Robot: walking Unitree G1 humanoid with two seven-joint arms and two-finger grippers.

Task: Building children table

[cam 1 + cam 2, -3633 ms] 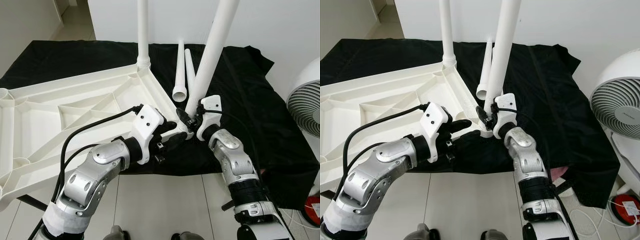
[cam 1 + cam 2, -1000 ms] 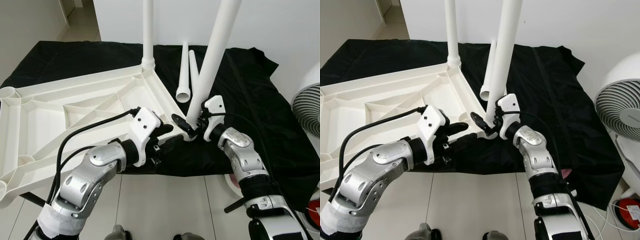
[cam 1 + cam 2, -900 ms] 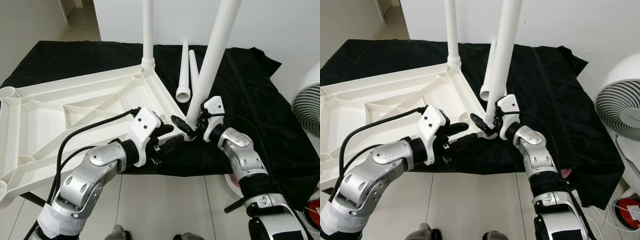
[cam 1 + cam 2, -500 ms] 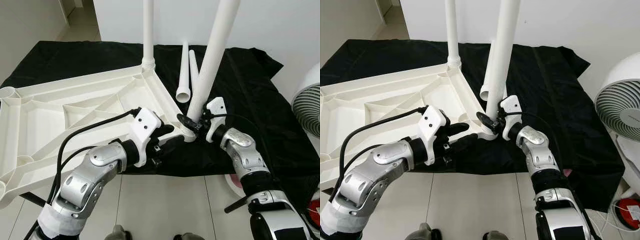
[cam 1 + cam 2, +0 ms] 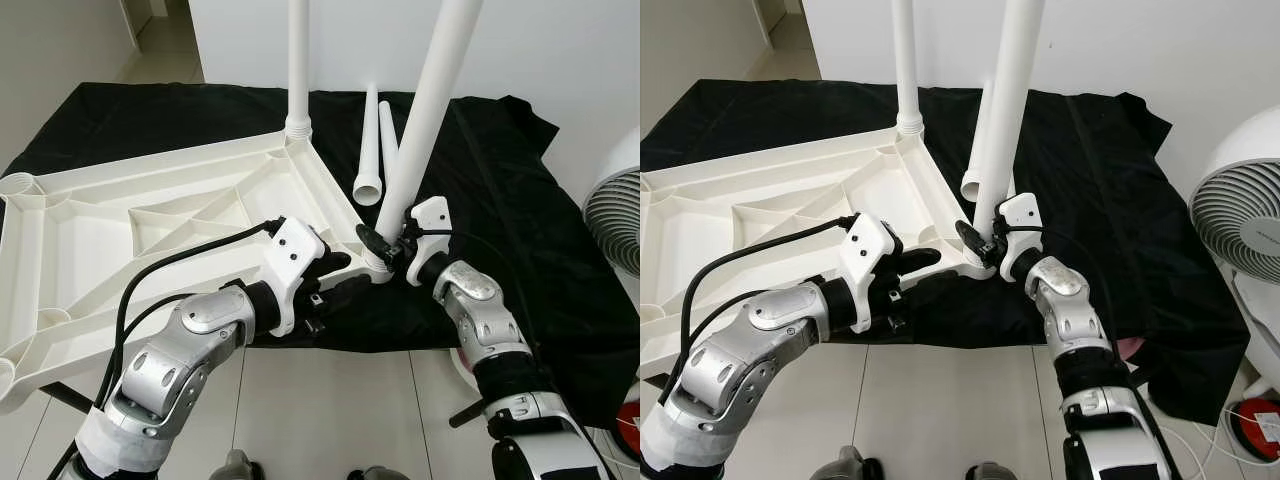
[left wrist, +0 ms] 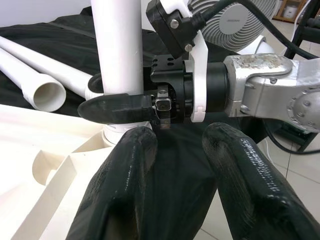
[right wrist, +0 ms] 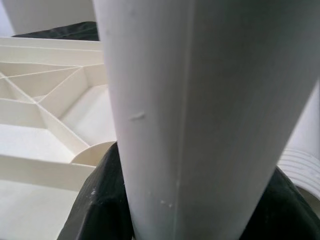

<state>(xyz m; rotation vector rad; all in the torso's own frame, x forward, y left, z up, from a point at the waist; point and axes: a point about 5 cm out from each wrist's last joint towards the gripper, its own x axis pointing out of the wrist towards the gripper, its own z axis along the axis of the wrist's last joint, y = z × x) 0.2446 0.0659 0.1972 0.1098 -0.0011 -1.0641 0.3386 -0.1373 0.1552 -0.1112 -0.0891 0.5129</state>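
The white tabletop lies upside down on a black cloth. One white leg stands upright in its far corner. A second leg leans over the near corner socket, and my right gripper is shut on it just above its base. In the right wrist view this leg sits between the black fingers. My left gripper is open beside that corner, over the cloth. Its fingers hold nothing. Two loose legs lie on the cloth behind.
A white fan stands at the right, close to the cloth's edge. A red object lies on the tile floor at the bottom right. The white wall rises behind the cloth.
My right gripper has kept the leg's base at the near corner socket, and the leg's tilt has changed slightly. The left gripper has barely moved.
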